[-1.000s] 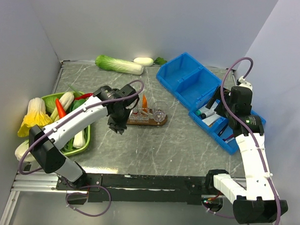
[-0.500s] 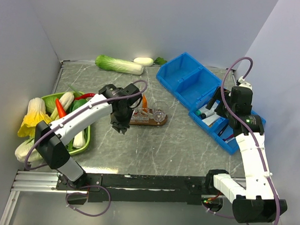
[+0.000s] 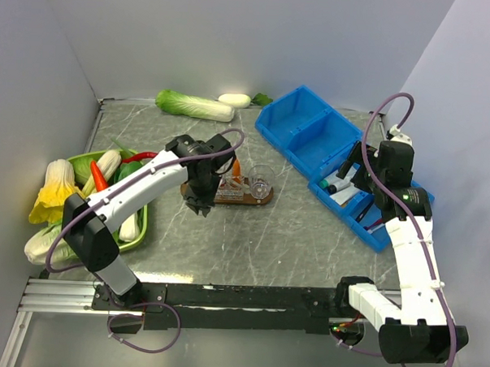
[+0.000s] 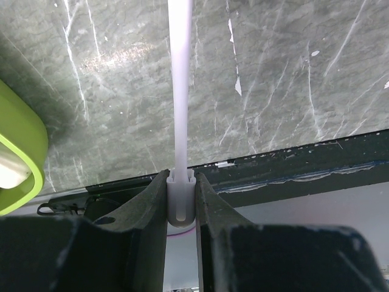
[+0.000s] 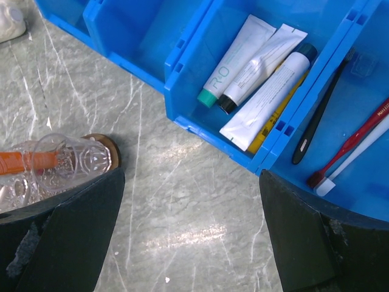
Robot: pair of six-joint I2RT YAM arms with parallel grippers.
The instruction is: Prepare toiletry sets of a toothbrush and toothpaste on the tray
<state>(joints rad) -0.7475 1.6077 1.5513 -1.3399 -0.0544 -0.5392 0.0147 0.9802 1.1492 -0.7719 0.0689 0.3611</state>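
Note:
My left gripper (image 4: 181, 196) is shut on the head end of a white toothbrush (image 4: 181, 85), whose shaft runs away from the jaws over the grey table. From above, the left gripper (image 3: 199, 199) hangs at the left end of the dark wooden tray (image 3: 252, 202), and the brush is hidden behind it. On the tray stand clear cups (image 3: 261, 183), one holding the orange toothpaste (image 3: 238, 166). The right wrist view shows the toothpaste (image 5: 27, 161) lying inside a clear cup (image 5: 67, 159). My right gripper (image 5: 191, 243) is open over the blue bin (image 5: 200, 103).
The blue bins (image 3: 312, 138) at the right hold white tubes (image 5: 261, 73) and red and black toothbrushes (image 5: 349, 143). A green dish (image 3: 141, 228) of vegetables sits at the left. A cabbage (image 3: 193, 106) lies by the back wall.
My left gripper has shifted a little to the right, toward the tray's middle, still holding the toothbrush. The right arm has not moved.

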